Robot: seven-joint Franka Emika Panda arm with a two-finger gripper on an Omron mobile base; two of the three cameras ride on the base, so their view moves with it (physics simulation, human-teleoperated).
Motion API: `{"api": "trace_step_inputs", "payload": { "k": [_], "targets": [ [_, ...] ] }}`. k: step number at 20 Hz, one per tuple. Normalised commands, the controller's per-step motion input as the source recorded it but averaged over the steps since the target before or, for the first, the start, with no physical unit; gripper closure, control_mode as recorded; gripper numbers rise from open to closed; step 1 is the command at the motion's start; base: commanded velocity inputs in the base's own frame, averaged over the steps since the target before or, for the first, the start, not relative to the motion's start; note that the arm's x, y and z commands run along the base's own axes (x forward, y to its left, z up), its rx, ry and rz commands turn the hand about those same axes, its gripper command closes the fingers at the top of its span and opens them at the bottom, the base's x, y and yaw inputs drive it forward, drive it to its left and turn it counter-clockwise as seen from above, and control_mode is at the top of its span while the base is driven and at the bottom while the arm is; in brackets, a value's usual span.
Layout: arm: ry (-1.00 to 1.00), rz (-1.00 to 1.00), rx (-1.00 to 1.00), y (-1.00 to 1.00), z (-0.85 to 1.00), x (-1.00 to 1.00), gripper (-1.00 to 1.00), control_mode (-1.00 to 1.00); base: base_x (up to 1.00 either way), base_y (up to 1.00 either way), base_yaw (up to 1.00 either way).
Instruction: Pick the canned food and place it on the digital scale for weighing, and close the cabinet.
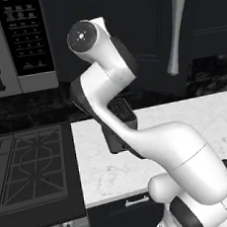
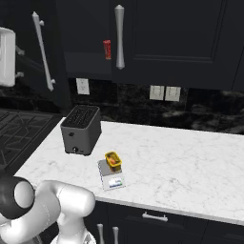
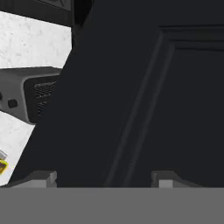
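Observation:
The yellow canned food (image 2: 113, 160) rests on the small digital scale (image 2: 110, 177) on the white counter; a sliver of the can (image 3: 2, 166) shows at the left edge of the hand view. The black cabinet has one door (image 2: 59, 52) swung out, its silver handle (image 2: 42, 51) facing me; this door (image 1: 146, 27) also stands behind the arm. My gripper (image 2: 20, 62) hovers high at the left, pointing at that door. Its fingertips (image 3: 43, 178) stand apart with nothing between them, close to the dark door panel (image 3: 144, 96). The gripper (image 3: 104, 180) is open.
A dark toaster (image 2: 81, 129) stands on the counter (image 2: 181, 162) behind the scale. A slim red can (image 2: 107, 49) sits inside the cabinet. The microwave (image 1: 23, 40) hangs at the left above the stove (image 1: 32, 168). Wall outlets (image 2: 164, 93) are on the backsplash.

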Motion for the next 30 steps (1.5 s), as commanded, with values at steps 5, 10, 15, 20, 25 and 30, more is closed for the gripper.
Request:
{"api": "trace_step_inputs", "payload": {
  "k": [5, 10, 15, 20, 25, 30],
  "targets": [
    [-0.04, 0.19, 0.29, -1.0, 0.0, 1.0, -1.0, -1.0, 0.0, 0.0, 0.0],
    [-0.11, 0.28, 0.34, -1.0, 0.0, 1.0, -1.0, -1.0, 0.0, 0.0, 0.0],
    [-0.15, 0.19, 0.33, -0.95, 0.0, 1.0, -1.0, -1.0, 0.0, 0.0, 0.0],
    [-0.06, 0.05, 0.21, -0.53, 0.0, 1.0, -1.0, -1.0, 0.0, 0.0, 0.0],
    [0.0, -0.02, 0.15, -0.36, 0.09, 1.0, -1.0, -1.0, 0.0, 0.0, 0.0],
    [-0.02, -0.12, 0.2, -0.79, 0.58, 0.76, -1.0, -1.0, 0.0, 0.0, 0.0]
  ]
}}
